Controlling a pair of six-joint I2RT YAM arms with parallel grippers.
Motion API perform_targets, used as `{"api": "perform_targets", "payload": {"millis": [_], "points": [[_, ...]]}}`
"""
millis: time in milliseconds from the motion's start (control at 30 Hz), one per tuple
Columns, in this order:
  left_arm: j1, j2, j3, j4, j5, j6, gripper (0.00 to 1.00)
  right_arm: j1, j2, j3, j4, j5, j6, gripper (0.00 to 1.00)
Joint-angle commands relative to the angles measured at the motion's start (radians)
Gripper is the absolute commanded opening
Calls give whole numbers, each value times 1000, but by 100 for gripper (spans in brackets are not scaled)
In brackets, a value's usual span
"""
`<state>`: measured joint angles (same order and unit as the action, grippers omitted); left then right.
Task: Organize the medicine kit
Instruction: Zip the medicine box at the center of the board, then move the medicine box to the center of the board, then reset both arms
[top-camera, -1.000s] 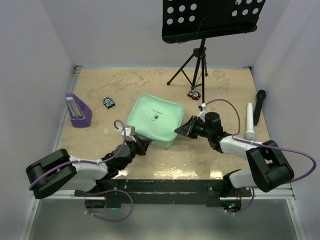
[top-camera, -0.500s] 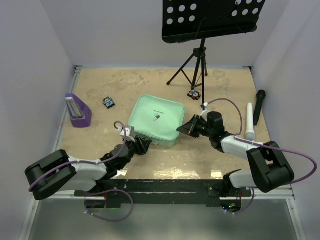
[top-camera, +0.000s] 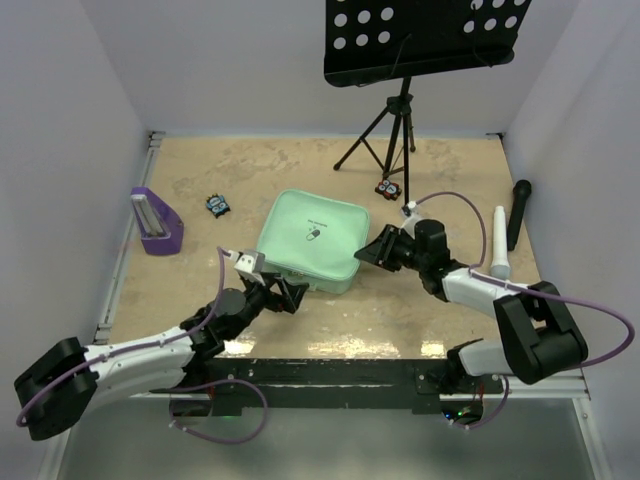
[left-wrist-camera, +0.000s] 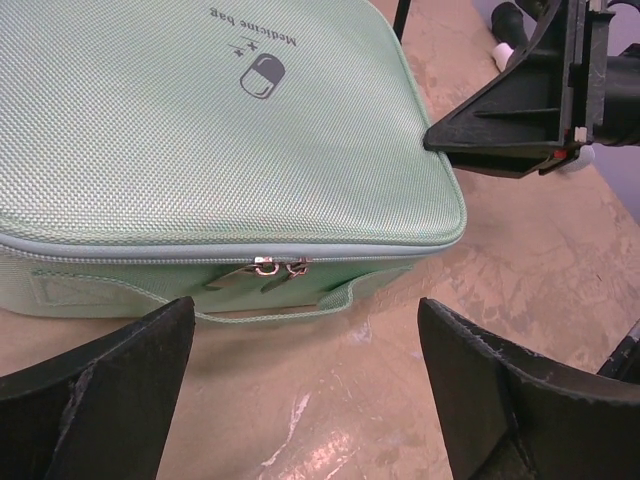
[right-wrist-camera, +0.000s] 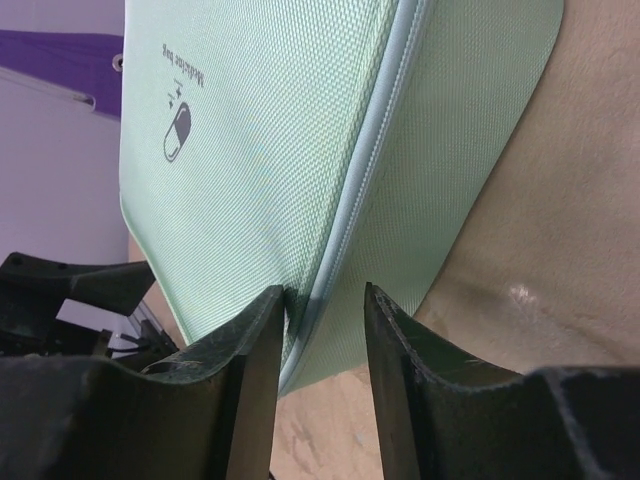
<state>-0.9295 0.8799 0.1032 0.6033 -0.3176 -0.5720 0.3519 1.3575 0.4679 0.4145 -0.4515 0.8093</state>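
The medicine kit (top-camera: 310, 240), a mint-green square soft case with a pill logo on its lid, lies flat and zipped mid-table. Its two zipper pulls (left-wrist-camera: 280, 266) sit together on the near side wall above a thin carry strap. My left gripper (top-camera: 283, 295) hovers just off the kit's near edge, jaws wide open over bare table (left-wrist-camera: 305, 400). My right gripper (top-camera: 372, 252) is at the kit's right corner. Its jaws stand partly open astride the zipper seam (right-wrist-camera: 323, 295), one finger (right-wrist-camera: 262, 330) against the lid edge, the other clear of the side wall.
A purple stand (top-camera: 155, 222) sits at the left. Two small dark items (top-camera: 218, 205) (top-camera: 388, 188) lie behind the kit. A music stand's tripod (top-camera: 390, 135) stands at the back. A white microphone (top-camera: 499, 243) and a black one (top-camera: 519, 212) lie at the right.
The kit has shifted slightly to the right. My left gripper opened wide and drew back from the kit. My right gripper's jaws parted at the corner.
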Motion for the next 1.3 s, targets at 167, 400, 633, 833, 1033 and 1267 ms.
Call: {"api": "perform_targets", "payload": {"millis": [167, 400, 633, 833, 1033, 1267], "points": [[6, -260, 111, -356, -93, -5, 98, -13, 58, 135, -16, 125, -75, 45], [6, -420, 164, -525, -221, -49, 99, -17, 173, 216, -6, 184, -105, 25], [6, -443, 184, -602, -274, -80, 99, -24, 201, 281, -14, 299, -105, 34], [6, -409, 220, -675, -327, -132, 100, -19, 105, 347, -86, 388, -156, 47], [6, -314, 331, -813, -451, -299, 100, 77, -188, 296, -250, 526, -229, 52], [6, -200, 403, -875, -480, -365, 100, 111, -426, 196, -328, 588, -254, 53]]}}
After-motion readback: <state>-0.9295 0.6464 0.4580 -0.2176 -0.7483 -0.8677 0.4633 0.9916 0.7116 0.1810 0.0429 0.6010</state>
